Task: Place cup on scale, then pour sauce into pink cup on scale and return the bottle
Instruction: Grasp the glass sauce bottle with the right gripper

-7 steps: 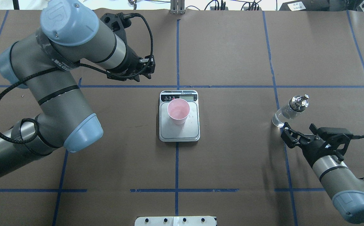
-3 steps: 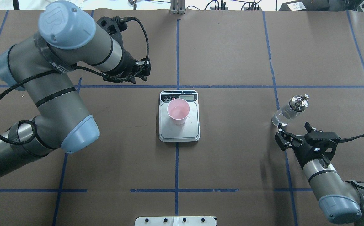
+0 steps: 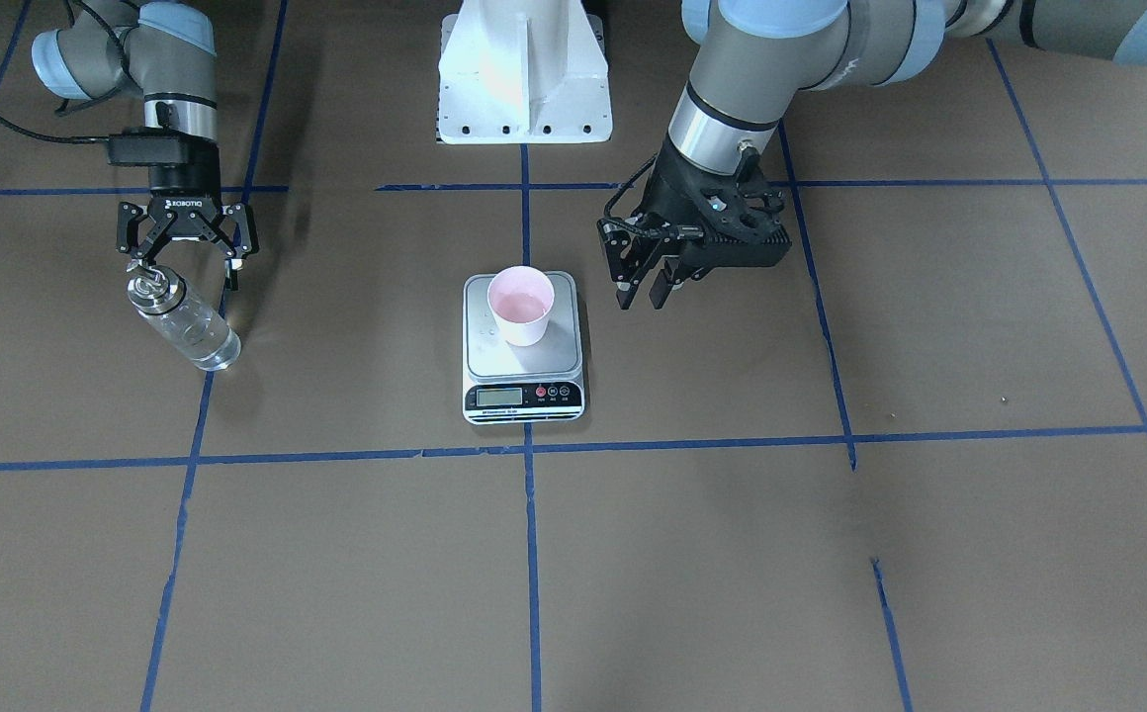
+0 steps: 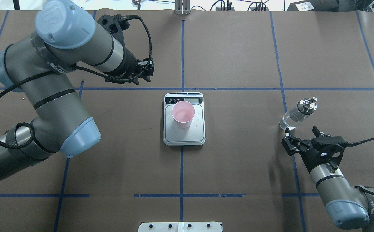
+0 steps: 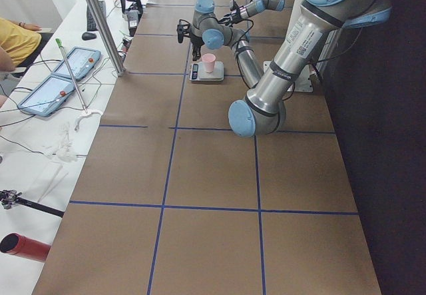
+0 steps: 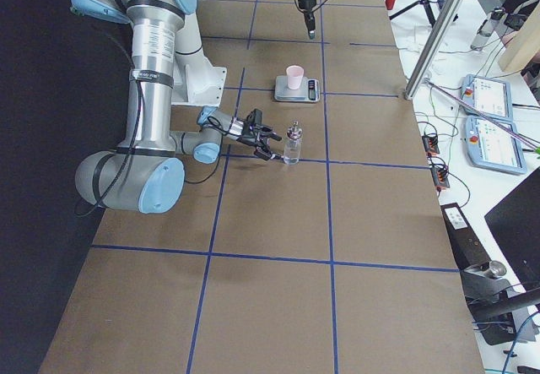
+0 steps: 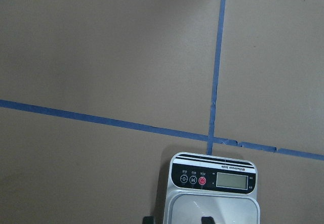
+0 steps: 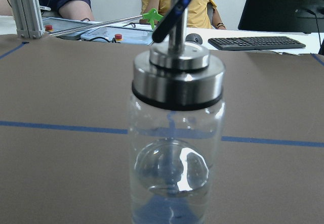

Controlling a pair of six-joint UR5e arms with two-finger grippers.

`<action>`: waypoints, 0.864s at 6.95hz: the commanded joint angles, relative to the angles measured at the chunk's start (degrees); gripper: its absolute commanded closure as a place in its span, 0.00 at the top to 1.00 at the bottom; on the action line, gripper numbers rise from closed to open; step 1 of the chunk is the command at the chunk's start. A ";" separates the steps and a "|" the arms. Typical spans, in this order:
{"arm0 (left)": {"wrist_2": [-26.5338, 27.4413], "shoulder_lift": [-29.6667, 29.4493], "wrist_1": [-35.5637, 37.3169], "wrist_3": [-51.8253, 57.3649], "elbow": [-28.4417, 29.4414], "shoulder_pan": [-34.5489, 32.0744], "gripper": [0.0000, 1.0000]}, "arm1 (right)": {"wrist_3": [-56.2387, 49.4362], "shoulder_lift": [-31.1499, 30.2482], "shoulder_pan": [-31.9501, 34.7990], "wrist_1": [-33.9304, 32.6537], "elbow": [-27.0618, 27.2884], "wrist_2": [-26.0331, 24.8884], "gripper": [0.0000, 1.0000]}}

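The pale pink cup (image 4: 183,114) stands upright on the silver scale (image 4: 184,137) at the table's middle; it also shows in the front view (image 3: 520,305). The clear glass bottle (image 4: 298,113) with its silver pourer cap stands upright and free on the table's right, filling the right wrist view (image 8: 174,148). My right gripper (image 4: 300,130) is open and empty, just on the robot's side of the bottle, apart from it. My left gripper (image 4: 142,80) is open and empty, in the air beyond and left of the scale. The left wrist view shows the scale's display strip (image 7: 212,179).
Blue tape lines cross the brown table cover. The white robot base (image 3: 522,69) stands at the near edge. Operators' tablets (image 6: 489,95) and cables lie past the far edge.
My right gripper has barely moved. My left arm has barely moved. Cup and bottle have not moved.
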 commanded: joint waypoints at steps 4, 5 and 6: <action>0.22 0.01 0.03 0.00 -0.68 -0.03 0.43 | -3.41 6.20 3.17 -0.12 -3.69 0.02 0.99; 0.22 0.01 0.03 0.00 -0.68 -0.03 0.43 | -3.60 6.59 3.79 -0.04 -4.59 0.11 0.99; 0.13 0.01 0.12 0.00 -0.68 -0.11 0.43 | -3.52 6.25 4.06 0.05 -4.69 0.11 0.99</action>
